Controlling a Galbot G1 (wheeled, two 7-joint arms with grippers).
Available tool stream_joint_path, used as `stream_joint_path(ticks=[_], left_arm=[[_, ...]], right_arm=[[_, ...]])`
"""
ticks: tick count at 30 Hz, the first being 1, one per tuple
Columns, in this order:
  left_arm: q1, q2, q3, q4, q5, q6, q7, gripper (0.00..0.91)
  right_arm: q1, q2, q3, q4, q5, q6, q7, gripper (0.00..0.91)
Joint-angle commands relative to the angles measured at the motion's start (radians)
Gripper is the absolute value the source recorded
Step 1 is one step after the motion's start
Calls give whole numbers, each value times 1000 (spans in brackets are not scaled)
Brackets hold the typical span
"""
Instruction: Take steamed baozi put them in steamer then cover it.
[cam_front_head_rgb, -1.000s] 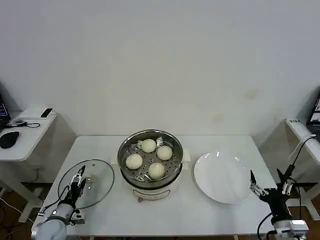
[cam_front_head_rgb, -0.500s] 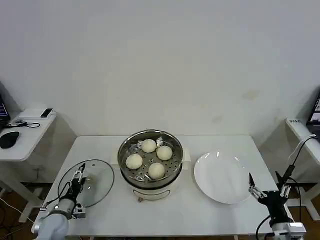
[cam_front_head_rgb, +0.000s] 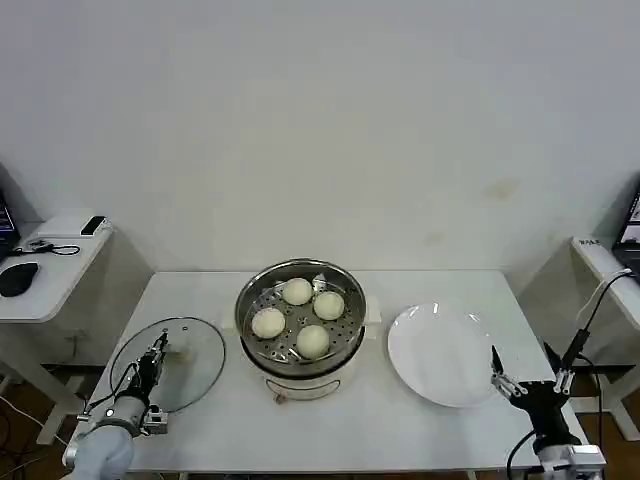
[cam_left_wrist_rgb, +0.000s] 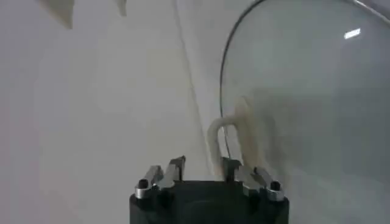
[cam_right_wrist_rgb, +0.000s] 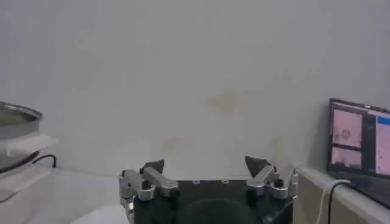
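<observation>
The steamer (cam_front_head_rgb: 242, 312) stands uncovered in the middle of the table, with the steamed baozi on its perforated tray: one at the back (cam_front_head_rgb: 297, 291), one on the right (cam_front_head_rgb: 328, 304), one on the left (cam_front_head_rgb: 268, 322) and one in front (cam_front_head_rgb: 313, 341). The cover (cam_front_head_rgb: 190, 372), a clear glass lid, lies flat on the table to the steamer's left. My left gripper (cam_front_head_rgb: 153, 362) is low over the cover's near-left part, closed, with the cream handle (cam_left_wrist_rgb: 230, 135) at its fingertips (cam_left_wrist_rgb: 177, 165). My right gripper (cam_front_head_rgb: 522, 362) hangs open off the table's front right, holding nothing.
A flat white plate (cam_front_head_rgb: 440, 355) lies bare to the right of the steamer. A side desk with a mouse (cam_front_head_rgb: 18, 278) stands at the far left. Another desk with a lit screen (cam_right_wrist_rgb: 359, 146) stands at the far right. The steamer's rim (cam_right_wrist_rgb: 15, 115) shows in the right wrist view.
My left gripper has closed at the cover's cream handle. My right gripper has dropped a little lower. The baozi have not moved.
</observation>
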Motion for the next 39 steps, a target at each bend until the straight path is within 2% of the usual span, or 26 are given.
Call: stream_joint_path(ticks=[1, 7, 16, 25, 29, 39], left_arm=[[7, -1, -28, -28, 4, -22, -15, 0], [74, -10, -88, -178, -5, 8, -8, 0], [239, -11, -242, -431, -117, 132, 55, 0], [352, 16, -380, -601, -167, 174, 137, 0], [355, 23, -341, -674, -181, 200, 166, 0], [197, 79, -63, -749, -175, 310, 194, 0]], right_arm=[[-8, -5, -4, 5, 0, 4, -1, 907], [-11, -7, -18, 9, 8, 1, -9, 907], [-2, -40, -22, -3, 26, -12, -33, 907], [-9, -67, -35, -13, 24, -12, -33, 907], [-34, -73, -32, -11, 14, -2, -33, 907], [-42, -57, -35, -3, -18, 8, -39, 907]])
